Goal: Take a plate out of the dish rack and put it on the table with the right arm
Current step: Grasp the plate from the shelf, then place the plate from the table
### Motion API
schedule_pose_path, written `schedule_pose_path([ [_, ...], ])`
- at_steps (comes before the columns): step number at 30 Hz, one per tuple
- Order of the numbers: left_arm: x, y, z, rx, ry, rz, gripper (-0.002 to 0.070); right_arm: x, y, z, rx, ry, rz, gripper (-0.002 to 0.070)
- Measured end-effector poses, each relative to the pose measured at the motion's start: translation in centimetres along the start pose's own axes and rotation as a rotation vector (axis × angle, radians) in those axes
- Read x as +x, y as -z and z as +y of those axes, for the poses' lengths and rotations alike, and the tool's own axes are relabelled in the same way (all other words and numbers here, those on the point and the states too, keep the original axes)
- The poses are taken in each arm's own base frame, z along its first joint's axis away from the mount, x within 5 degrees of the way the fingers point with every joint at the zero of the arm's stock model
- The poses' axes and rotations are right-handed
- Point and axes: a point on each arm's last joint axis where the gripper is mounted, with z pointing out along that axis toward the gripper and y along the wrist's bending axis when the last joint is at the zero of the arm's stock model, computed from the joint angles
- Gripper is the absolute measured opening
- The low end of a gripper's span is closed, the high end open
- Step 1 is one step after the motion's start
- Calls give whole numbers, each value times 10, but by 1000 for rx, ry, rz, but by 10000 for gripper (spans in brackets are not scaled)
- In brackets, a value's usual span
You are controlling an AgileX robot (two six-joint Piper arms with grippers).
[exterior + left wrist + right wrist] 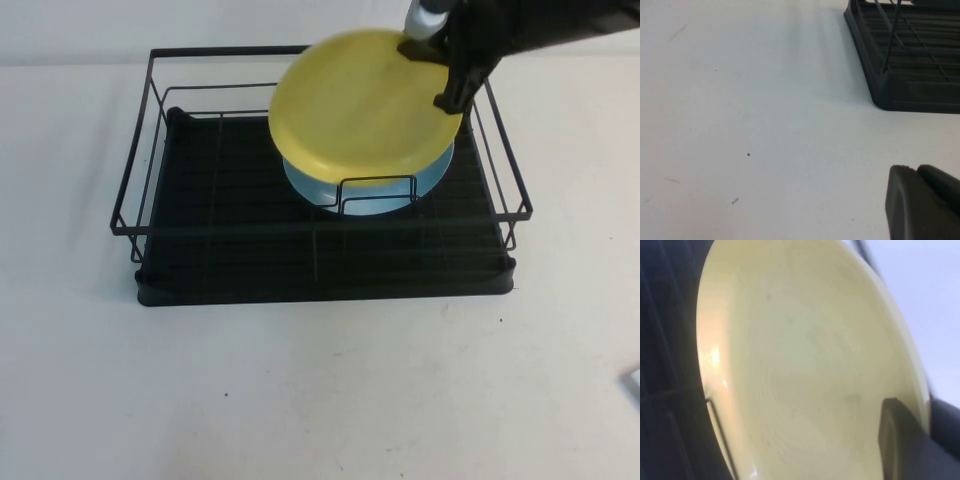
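Above the dish rack [320, 240], the plate [360, 110] in the right gripper's [440, 75] clamped jaws (left gripper [922, 205] low over the table [765, 125], jaws shut).

Dish rack [910, 60] corner on table [750, 115]; left gripper [922, 205] near.

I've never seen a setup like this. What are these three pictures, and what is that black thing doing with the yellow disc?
It is a two-armed robot. One camera looks down from above; one rides on each wrist. On the white table stands a black wire dish rack. The right gripper, at the rack's far right, is clamped on the rim of the yellow plate, held above a light blue plate in the rack. The left gripper sits low over the table beside a rack corner, holding nothing visible.
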Motion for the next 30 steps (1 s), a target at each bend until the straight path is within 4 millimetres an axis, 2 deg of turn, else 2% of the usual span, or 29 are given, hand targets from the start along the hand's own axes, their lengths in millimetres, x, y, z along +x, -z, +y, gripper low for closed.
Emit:
schedule_pose_path([
  [5,0,0,0,0,0,0,-4,-20,36,0,1,-4,-39,39],
  [11,0,0,0,0,0,0,-4,-46,88,2,23,-108,-97,39],
  [15,0,0,0,0,0,0,-4,-57,121,6,29,-283,-110,38],
  [18,0,0,0,0,0,0,-4,-59,139,12,10,-440,-67,38],
  [24,0,0,0,0,0,0,-4,-46,147,32,-75,-737,69,38],
  [30,0,0,0,0,0,0,-4,-12,144,72,-107,-992,157,38],
])
